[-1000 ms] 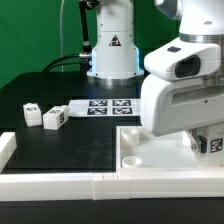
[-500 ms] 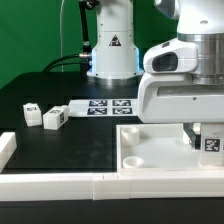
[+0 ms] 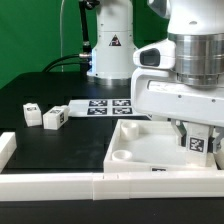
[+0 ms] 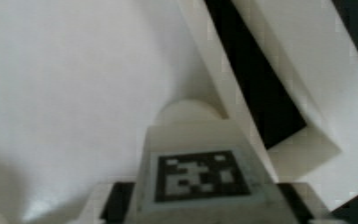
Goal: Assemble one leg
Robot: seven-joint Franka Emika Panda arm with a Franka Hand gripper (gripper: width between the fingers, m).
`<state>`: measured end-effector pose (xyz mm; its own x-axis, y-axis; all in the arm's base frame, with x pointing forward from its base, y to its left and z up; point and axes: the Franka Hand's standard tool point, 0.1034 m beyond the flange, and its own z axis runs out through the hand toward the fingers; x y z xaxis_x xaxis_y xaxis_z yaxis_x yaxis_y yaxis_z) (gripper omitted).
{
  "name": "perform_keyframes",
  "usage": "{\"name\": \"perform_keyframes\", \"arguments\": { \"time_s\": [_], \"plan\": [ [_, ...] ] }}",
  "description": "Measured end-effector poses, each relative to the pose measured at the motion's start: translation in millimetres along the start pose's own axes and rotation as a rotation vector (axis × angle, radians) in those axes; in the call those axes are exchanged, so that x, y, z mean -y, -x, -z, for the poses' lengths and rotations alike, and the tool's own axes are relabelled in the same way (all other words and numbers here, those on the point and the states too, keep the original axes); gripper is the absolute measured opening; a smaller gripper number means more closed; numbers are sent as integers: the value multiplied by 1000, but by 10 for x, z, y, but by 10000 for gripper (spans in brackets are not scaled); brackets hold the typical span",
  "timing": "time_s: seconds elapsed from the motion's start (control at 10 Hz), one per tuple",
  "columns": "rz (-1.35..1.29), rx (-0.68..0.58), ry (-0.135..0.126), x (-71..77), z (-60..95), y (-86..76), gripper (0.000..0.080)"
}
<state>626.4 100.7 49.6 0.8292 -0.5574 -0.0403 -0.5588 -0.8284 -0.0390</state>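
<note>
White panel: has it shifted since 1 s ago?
Yes. The white panel has slid toward the exterior view's left, its corner now nearer the marker board.

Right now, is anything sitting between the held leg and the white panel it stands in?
Nothing visible. The pincer holds the leg standing in the white panel, whose surface below looks bare. The two spare legs lie apart on the exterior view's left.
</note>
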Motion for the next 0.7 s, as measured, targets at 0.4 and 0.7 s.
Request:
{"name": "perform_keyframes", "arguments": {
  "time_s": [0.4,0.7],
  "plan": [
    [4,1,1,-1,-7,2,634],
    [4,1,1,-2,-9,3,649]
  ]
}}
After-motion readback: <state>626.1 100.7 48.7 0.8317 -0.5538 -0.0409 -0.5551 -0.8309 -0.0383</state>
